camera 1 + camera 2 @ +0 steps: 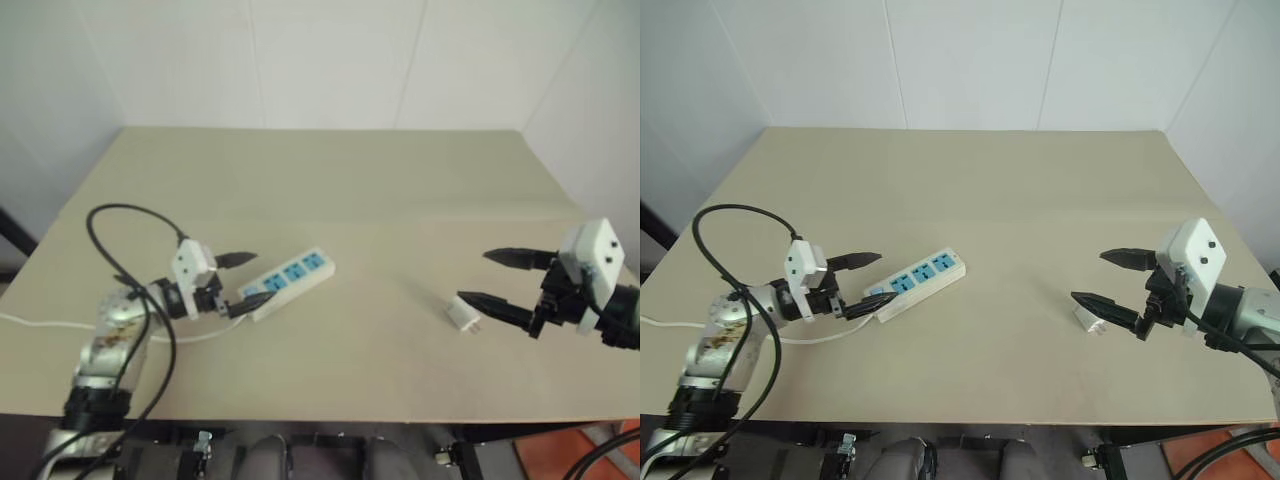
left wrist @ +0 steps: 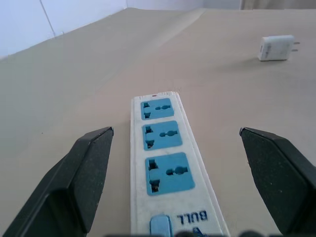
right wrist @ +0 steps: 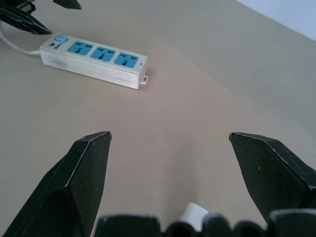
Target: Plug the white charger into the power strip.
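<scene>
Lying flat on the table (image 1: pixel 400 180), the power strip (image 1: pixel 291 281) sits below our released left tool (image 1: pixel 240 283); white charger (image 1: pixel 462 315) well apart, just beside released right tool (image 1: pixel 495 277), nothing between.

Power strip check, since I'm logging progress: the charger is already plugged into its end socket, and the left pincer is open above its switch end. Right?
Not quite. The charger is not plugged in; it lies loose on the table, apart from the power strip, near the right pincer, as the left eye view shows. All three sockets are empty in the left wrist view. The left pincer is indeed open above the switch end.
</scene>
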{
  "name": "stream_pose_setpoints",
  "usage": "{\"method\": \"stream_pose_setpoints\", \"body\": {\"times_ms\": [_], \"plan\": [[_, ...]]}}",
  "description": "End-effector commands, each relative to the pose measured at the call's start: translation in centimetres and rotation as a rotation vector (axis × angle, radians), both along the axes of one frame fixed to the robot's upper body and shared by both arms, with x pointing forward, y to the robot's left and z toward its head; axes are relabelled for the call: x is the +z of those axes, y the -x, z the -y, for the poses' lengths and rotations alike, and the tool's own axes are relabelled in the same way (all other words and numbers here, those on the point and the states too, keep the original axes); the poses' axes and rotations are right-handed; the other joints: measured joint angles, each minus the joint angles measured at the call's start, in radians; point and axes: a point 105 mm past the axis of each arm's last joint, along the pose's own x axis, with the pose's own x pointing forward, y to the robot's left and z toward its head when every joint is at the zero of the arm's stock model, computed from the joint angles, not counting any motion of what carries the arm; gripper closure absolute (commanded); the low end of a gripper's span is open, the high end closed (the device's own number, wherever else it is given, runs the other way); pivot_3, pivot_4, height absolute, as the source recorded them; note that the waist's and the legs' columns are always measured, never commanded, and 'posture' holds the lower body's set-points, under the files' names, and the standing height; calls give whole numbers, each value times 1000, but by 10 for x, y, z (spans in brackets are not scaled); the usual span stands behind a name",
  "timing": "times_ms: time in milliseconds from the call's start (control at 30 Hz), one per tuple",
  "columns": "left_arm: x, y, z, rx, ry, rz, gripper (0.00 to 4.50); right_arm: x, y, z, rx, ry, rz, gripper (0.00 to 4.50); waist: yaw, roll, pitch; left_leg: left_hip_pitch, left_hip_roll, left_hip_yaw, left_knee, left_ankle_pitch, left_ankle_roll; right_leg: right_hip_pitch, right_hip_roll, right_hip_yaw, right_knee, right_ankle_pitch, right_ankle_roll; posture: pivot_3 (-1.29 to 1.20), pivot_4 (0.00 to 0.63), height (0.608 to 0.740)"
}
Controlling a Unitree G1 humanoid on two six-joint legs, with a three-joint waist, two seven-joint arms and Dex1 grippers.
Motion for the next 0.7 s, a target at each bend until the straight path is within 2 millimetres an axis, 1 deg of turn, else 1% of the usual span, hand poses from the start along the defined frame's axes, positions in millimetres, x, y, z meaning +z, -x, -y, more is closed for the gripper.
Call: {"method": "stream_pose_setpoints", "body": {"times_ms": [33,100,367,700], "plan": [[-9,-5,0,-5,-43,33,25,13,2,-3,3,-2,51,0,-1,0,0,0,0,0,0,0,0,0,0,0,0,0,0,0,150,740],[-16,-8,-3,10,-53,22,25,14,3,-3,3,-1,55,0,-2,0,0,0,0,0,0,0,0,0,0,0,0,0,0,0,150,740],[-37,-5,-16,40,-70,-51,25,17,6,-4,1,-13,60,0,0,0,0,0,0,0,0,0,0,0,0,0,0,0,0,0,150,740],[-56,-7,-8,41,-62,-105,25,21,5,-7,11,-24,68,0,1,0,0,0,0,0,0,0,0,0,0,0,0,0,0,0,150,740]]}}
